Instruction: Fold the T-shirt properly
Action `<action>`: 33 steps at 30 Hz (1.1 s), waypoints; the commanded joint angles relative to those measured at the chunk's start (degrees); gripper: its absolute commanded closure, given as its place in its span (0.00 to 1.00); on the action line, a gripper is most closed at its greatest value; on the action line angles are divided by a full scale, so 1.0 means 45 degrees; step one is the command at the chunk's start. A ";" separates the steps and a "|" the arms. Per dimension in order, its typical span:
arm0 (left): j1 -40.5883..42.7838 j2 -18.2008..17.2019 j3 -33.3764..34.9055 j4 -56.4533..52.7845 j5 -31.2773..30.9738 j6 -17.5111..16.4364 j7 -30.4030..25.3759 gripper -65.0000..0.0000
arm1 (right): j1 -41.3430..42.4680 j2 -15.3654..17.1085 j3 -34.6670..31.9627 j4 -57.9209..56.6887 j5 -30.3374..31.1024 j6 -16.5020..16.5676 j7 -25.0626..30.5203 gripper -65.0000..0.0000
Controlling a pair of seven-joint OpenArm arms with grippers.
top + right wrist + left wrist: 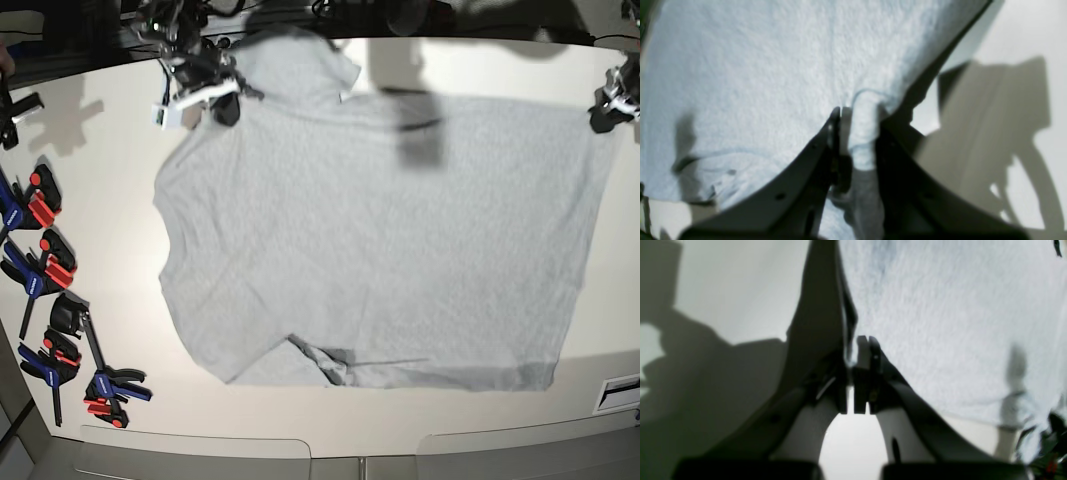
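Note:
The light grey T-shirt [380, 240] lies spread on the white table [100, 170], plain side up, with a small fold at its near hem. My right gripper [205, 95] is at the shirt's far left corner. In the right wrist view this gripper [858, 116] is shut on a bunched ridge of the T-shirt [756, 66]. My left gripper [603, 108] sits at the shirt's far right corner. In the left wrist view its jaws [867, 341] are pressed together at the edge of the T-shirt [957, 323], with a dark fold of cloth rising beside them.
Several blue, red and black clamps [45, 275] lie along the table's left edge, one more [105, 388] near the front left. Arm shadows fall across the table's far side. A white slotted part [620, 392] sits at the front right edge.

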 commanded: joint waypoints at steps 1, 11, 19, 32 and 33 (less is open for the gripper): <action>0.0175 -0.0291 -0.0418 0.0121 -0.0573 -0.0189 -0.0053 1.00 | -0.0233 0.0049 0.0049 0.0476 0.0121 0.0112 0.0228 1.00; 0.2404 -0.0248 -0.2035 0.0126 -0.2764 -0.0860 0.1219 1.00 | -0.2424 0.0044 0.1438 0.2293 0.0481 0.0112 -0.0321 1.00; 0.3361 0.0185 -0.3055 0.0121 -0.3905 -0.1098 0.1987 1.00 | -0.3963 0.0039 0.2453 0.3473 0.1229 0.0112 -0.0612 1.00; 0.4226 0.0199 -0.3055 0.0505 -0.4291 -0.1110 0.2676 1.00 | -0.5066 0.0039 0.2492 0.5105 0.1234 0.0112 -0.0515 1.00; 0.4119 0.0204 -0.3055 0.0617 -0.4291 -0.1110 0.2642 1.00 | -0.4901 0.0044 0.2492 0.5105 0.1224 0.0112 -0.0457 1.00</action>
